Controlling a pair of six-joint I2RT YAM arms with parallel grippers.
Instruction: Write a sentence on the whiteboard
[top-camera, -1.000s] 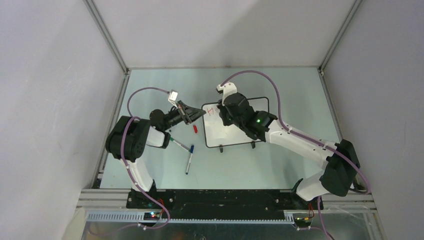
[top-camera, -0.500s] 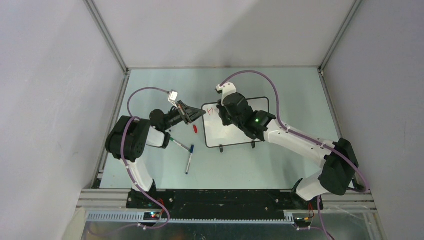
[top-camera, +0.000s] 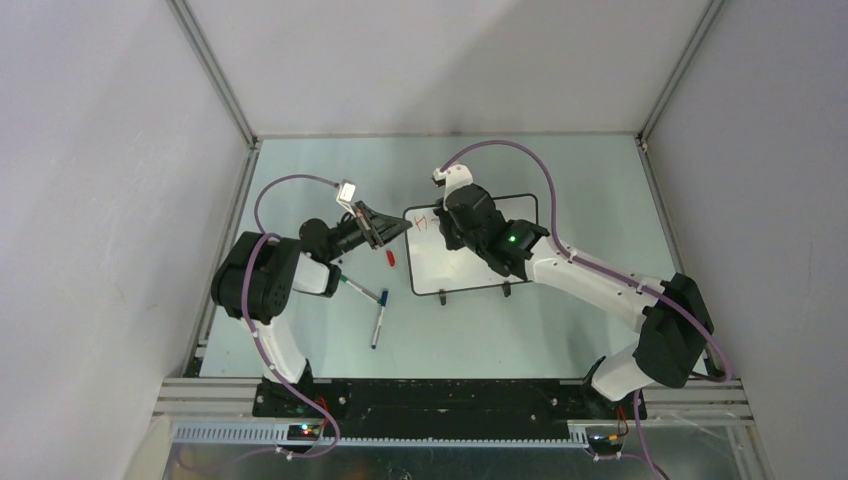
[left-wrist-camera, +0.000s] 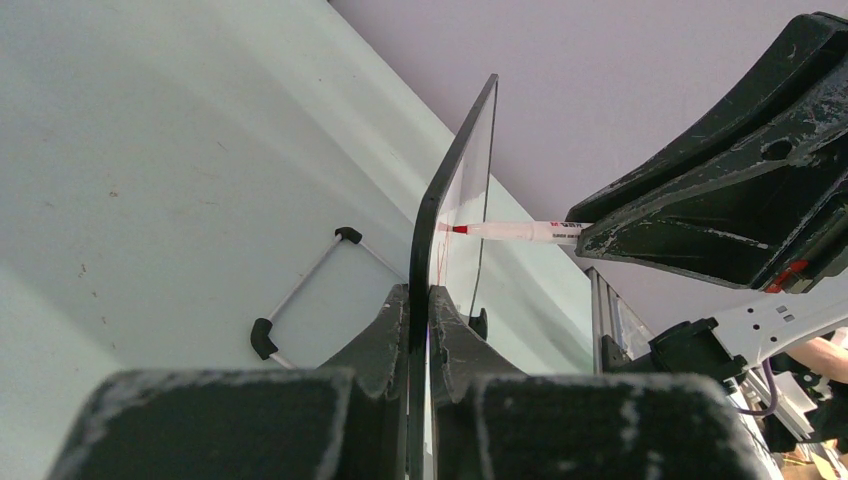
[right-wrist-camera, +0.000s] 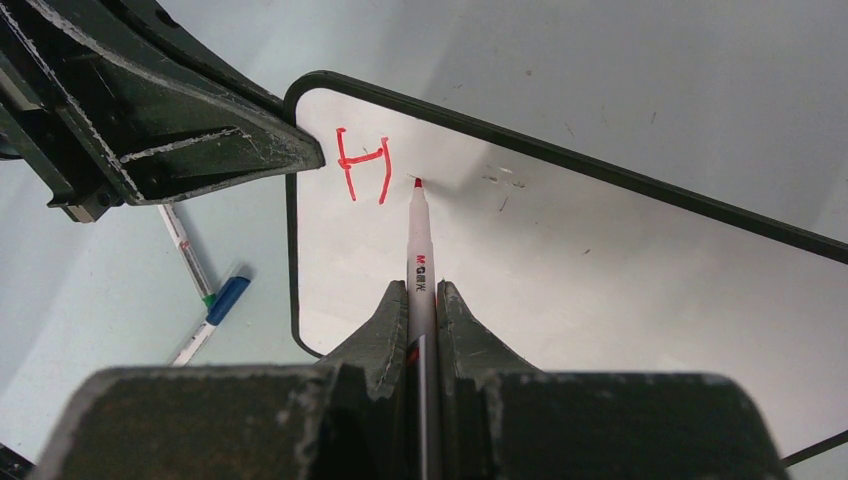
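The whiteboard (top-camera: 470, 268) stands tilted on the table, white with a thin black frame. My left gripper (top-camera: 400, 228) is shut on its left edge, which shows edge-on in the left wrist view (left-wrist-camera: 455, 190) between the left gripper's (left-wrist-camera: 420, 300) fingers. My right gripper (top-camera: 447, 226) is shut on a red marker (right-wrist-camera: 420, 245). The marker's tip meets the board (right-wrist-camera: 600, 280) just right of a red "H" (right-wrist-camera: 363, 175). That letter is all of the sentence that shows. The marker also shows in the left wrist view (left-wrist-camera: 520, 232).
A red cap (top-camera: 391, 257) lies left of the board. A green-capped pen (top-camera: 360, 290) and a blue-capped pen (top-camera: 378, 322) lie on the table near the left arm. Grey enclosure walls stand at the back and sides.
The right arm has shifted slightly to the left. The left arm and the board have not moved.
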